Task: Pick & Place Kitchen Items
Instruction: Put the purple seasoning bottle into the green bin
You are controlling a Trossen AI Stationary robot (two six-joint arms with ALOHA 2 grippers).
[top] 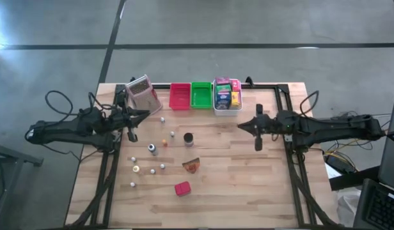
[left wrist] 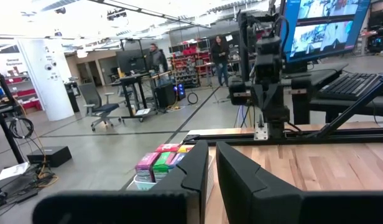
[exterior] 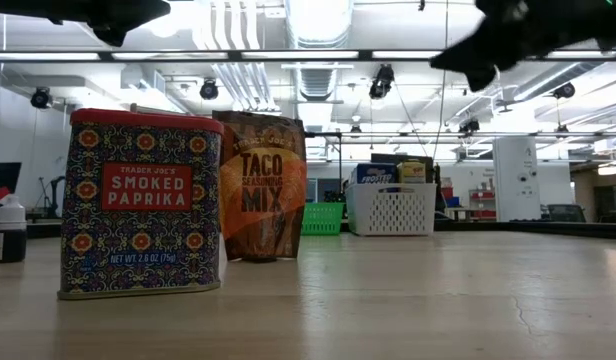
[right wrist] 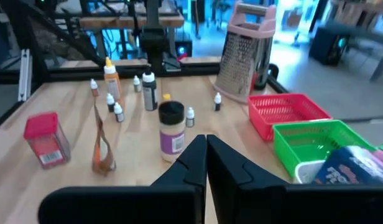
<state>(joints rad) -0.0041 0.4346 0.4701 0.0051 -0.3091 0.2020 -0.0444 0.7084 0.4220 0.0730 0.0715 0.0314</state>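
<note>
The kitchen items lie loose on the wooden table. A red tin, an orange-brown packet and a dark-lidded jar stand among several tiny bottles. More packets fill the white basket. My left gripper hangs shut above the table's left side, with nothing between its fingers. My right gripper hangs shut above the right side, pointing toward the jar and the tin; its fingers hold nothing.
Along the far edge stand a metal grater, a red tray, a green tray and the white basket. Close to the low camera are a smoked paprika tin and a taco mix packet. People stand in the room beyond.
</note>
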